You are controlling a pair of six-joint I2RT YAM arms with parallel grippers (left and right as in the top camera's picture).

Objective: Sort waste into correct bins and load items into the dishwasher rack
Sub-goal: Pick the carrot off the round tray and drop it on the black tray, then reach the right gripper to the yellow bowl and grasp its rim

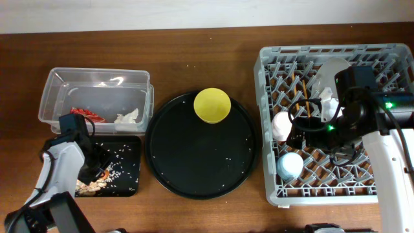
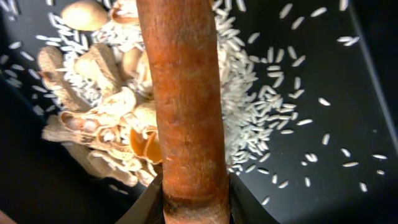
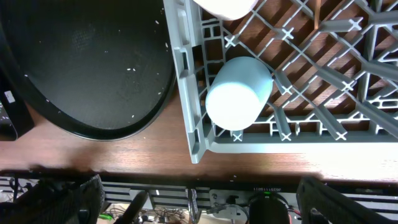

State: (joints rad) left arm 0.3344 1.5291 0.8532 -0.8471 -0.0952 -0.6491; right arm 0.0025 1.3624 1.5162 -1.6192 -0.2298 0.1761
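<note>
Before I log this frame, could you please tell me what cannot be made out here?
Overhead: the plate in the rack is partly covered by the right arm.
Overhead: the chopsticks are thin and partly under that arm; their count is unclear.
Right wrist: the white-pink cup is cut off by the top edge.
Left wrist: the carrot piece hides some food scraps.
</note>
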